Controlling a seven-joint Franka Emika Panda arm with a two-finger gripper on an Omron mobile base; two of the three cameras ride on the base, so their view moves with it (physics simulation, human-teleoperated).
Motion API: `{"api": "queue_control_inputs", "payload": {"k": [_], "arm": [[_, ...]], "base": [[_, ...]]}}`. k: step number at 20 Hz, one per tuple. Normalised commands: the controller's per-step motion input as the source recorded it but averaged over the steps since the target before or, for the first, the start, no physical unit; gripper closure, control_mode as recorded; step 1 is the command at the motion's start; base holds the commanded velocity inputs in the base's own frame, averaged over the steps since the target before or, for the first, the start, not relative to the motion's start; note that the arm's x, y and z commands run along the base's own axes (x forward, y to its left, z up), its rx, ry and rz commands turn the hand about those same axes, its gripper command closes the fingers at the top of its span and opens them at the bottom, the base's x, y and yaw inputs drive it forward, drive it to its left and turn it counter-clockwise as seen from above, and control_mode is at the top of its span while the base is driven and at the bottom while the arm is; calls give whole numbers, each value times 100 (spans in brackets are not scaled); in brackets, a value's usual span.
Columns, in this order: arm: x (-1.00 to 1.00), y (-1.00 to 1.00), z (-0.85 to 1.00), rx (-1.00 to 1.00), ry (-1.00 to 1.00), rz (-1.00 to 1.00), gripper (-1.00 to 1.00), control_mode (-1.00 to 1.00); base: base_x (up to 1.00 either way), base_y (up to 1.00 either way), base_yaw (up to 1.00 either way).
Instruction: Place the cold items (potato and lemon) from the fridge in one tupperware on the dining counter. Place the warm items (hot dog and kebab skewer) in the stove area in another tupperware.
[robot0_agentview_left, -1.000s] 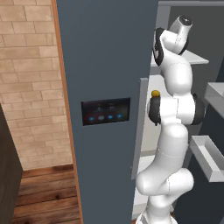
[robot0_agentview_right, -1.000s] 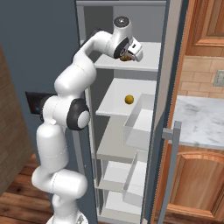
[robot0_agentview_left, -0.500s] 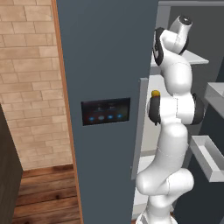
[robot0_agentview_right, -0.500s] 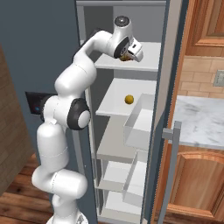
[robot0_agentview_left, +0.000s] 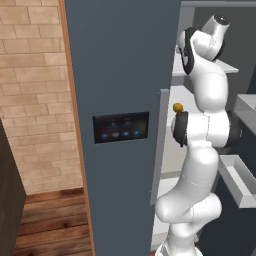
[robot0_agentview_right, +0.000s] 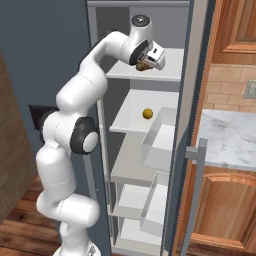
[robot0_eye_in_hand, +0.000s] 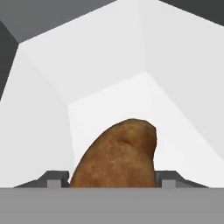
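Since one second ago: gripper (robot0_agentview_right: 145, 65) jaws narrowed onto rough brown oval potato (robot0_eye_in_hand: 117, 154), top white fridge shelf (robot0_agentview_right: 170, 67).

I see the potato (robot0_eye_in_hand: 117, 155) as matt brown, rough and speckled. The lemon (robot0_agentview_right: 147, 114) looks smooth and yellow. Fridge shelves (robot0_agentview_right: 150, 72) read as matt white plastic; the fridge door (robot0_agentview_left: 120, 75) is flat matt grey. Floor (robot0_agentview_left: 50, 222) and cabinets (robot0_agentview_right: 220, 210) show glossy wood grain; the counter (robot0_agentview_right: 227, 137) looks like marble.

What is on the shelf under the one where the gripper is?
A lemon lies on that shelf, apart from the gripper, which has closed on the potato one shelf above. The arm covers the shelf's right part in the left base view.
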Motion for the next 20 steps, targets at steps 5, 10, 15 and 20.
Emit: {"api": "queue_control_inputs", "payload": {"k": [5, 10, 15, 20], "arm": [[-8, -17, -24, -19, -23, 24, 100, -100], [-16, 0, 0, -24, -23, 14, 100, -100], [-30, 2, 17, -13, 0, -1, 100, -100], [-89, 3, 21, -9, 1, -11, 100, -100]], "base": [[0, 0, 0], [0, 0, 0], [0, 0, 0], [0, 0, 0]]}}
